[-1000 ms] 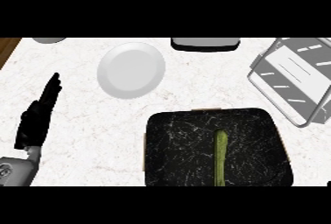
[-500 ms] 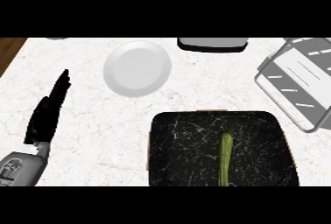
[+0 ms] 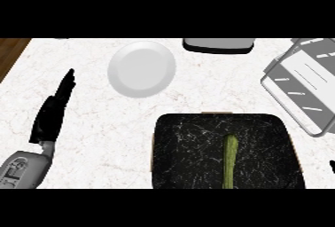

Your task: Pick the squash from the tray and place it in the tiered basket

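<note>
The squash [image 3: 230,162], long, thin and green, lies lengthwise in the centre of the black marbled tray [image 3: 186,146] at the lower middle. The grey wire tiered basket [image 3: 306,86] stands tilted at the right edge, beyond the tray's far right corner. My left hand [image 3: 52,111] rests open at the left with straight fingers pointing up, well clear of the tray. Only a small dark tip of my right hand [image 3: 332,166] shows at the right edge, beside the tray.
A white plate [image 3: 141,68] lies on the marble counter above the tray's left side. A dark, grey-topped object [image 3: 218,45] sits at the far edge. The counter's wooden edge [image 3: 10,52] shows at the top left.
The whole scene has drifted slightly rightward in the picture. My left hand has crept up and to the right. A dark tip has come in at the right edge.
</note>
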Controlling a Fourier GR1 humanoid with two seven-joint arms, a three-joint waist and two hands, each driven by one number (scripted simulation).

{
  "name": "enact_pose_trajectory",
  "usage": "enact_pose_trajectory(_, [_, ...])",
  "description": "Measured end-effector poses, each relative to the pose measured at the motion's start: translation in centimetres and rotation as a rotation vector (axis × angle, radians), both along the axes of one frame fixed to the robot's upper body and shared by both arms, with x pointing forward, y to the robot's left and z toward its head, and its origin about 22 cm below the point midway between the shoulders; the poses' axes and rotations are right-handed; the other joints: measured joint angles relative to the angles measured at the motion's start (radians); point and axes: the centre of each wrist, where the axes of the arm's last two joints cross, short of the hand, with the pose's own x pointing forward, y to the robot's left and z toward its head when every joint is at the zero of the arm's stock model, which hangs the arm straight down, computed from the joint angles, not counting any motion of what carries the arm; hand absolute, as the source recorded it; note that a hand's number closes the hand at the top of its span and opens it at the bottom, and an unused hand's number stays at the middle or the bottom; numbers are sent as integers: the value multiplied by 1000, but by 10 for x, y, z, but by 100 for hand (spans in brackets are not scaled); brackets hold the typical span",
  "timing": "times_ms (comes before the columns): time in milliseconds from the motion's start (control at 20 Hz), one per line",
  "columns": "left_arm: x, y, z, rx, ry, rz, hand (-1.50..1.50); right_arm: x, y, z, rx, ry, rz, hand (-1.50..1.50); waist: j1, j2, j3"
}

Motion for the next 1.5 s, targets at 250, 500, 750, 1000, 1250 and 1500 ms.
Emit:
enact_pose_trajectory(250, [1, 0, -1, 2, 4, 4, 0, 10, 7, -8, 3, 43, 28, -150, -4, -3, 0])
enact_pose_trajectory(500, [-1, 6, -3, 0, 6, 11, 0, 22, 12, -19, -9, 56, 52, -150, -10, -5, 0])
enact_pose_trajectory(750, [-1, 4, -6, -8, 14, 16, 0, 28, 17, -31, -60, 74, 83, -150, -19, -8, -1])
enact_pose_trajectory(1000, [-3, 6, -8, -3, 10, 26, 0, 33, 21, -42, -107, 74, 105, -150, -26, -11, -1])
enact_pose_trajectory(1250, [-1, 7, -7, -4, 17, 27, 0, 39, 28, -53, -111, 86, 122, -150, -33, -11, -2])
enact_pose_trajectory(1500, [-3, 7, -4, -3, 14, 33, 0, 44, 35, -66, -95, 100, 112, -150, -34, -13, -1])
